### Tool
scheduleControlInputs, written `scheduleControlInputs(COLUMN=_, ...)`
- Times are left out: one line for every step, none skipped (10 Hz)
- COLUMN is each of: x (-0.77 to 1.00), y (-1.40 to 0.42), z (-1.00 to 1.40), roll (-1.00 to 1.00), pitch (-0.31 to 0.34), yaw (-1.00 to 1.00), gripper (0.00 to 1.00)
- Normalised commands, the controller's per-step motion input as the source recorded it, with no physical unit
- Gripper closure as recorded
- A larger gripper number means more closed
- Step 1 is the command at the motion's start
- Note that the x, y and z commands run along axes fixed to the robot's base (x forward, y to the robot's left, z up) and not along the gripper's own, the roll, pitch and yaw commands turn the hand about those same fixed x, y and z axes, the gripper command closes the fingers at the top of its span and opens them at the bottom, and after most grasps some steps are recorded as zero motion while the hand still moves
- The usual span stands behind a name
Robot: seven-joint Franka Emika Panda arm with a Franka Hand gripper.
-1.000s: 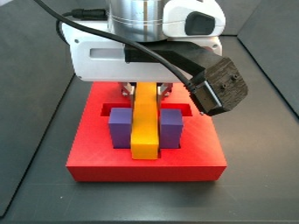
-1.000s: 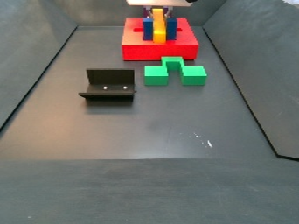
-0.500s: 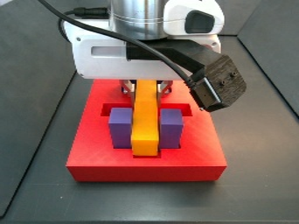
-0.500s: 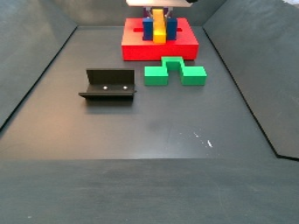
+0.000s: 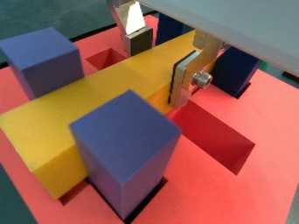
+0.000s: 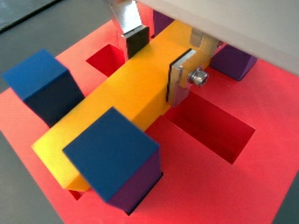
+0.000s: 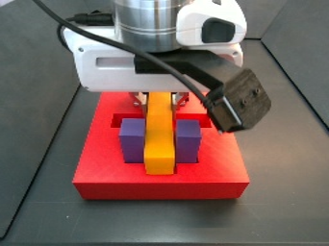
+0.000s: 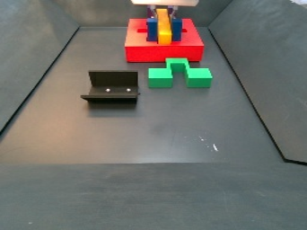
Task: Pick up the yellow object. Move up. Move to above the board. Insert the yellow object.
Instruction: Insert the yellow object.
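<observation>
The yellow object (image 7: 158, 130) is a long bar with orange sides. It lies on the red board (image 7: 103, 175), between two upright purple blocks (image 7: 131, 140) and along a recessed slot. My gripper (image 7: 160, 96) stands over the bar's far end. In both wrist views the gripper (image 5: 162, 63) (image 6: 158, 61) straddles the bar (image 5: 105, 96) (image 6: 122, 96), with a dark pad against each orange side. The board (image 8: 150, 51), bar (image 8: 162, 30) and gripper (image 8: 161, 13) also show at the far end of the floor in a side view.
A green block (image 8: 180, 73) lies on the dark floor just in front of the board. The fixture (image 8: 110, 87) stands to its left. Dark walls enclose the floor. Open red slots (image 6: 222, 131) lie beside the bar.
The gripper and its wrist housing shift only slightly. The yellow bar stays between the purple blocks, still clamped by the fingers.
</observation>
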Motion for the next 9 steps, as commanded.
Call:
scheduleControlInputs(x=0.0, y=0.0, z=-0.2, roll=0.35, pitch=0.011, yaw=0.01, gripper=1.0)
scheduleControlInputs(x=0.0, y=0.05, z=-0.06, roll=0.27, pitch=0.007, yaw=0.09, gripper=1.0)
scheduleControlInputs(x=0.03, y=0.15, z=0.0, roll=0.19, pitch=0.034, yaw=0.11, gripper=1.0)
scheduleControlInputs(x=0.04, y=0.12, z=0.0, roll=0.15, pitch=0.04, yaw=0.11, gripper=1.0)
scheduleControlInputs(x=0.01, y=0.19, z=0.0, roll=0.02, pitch=0.004, yaw=0.11, gripper=1.0)
scheduleControlInputs(x=0.01, y=0.04, z=0.0, roll=0.0, pitch=0.0, yaw=0.08, gripper=1.0)
scheduleControlInputs(x=0.0, y=0.0, z=-0.01, roll=0.0, pitch=0.0, yaw=0.0, gripper=1.0)
scheduleControlInputs(x=0.0, y=0.0, z=-0.1, roll=0.07, pitch=0.0, yaw=0.16, gripper=1.0)
scheduleControlInputs(x=0.02, y=0.0, z=-0.14, roll=0.14, pitch=0.019, yaw=0.34, gripper=1.0)
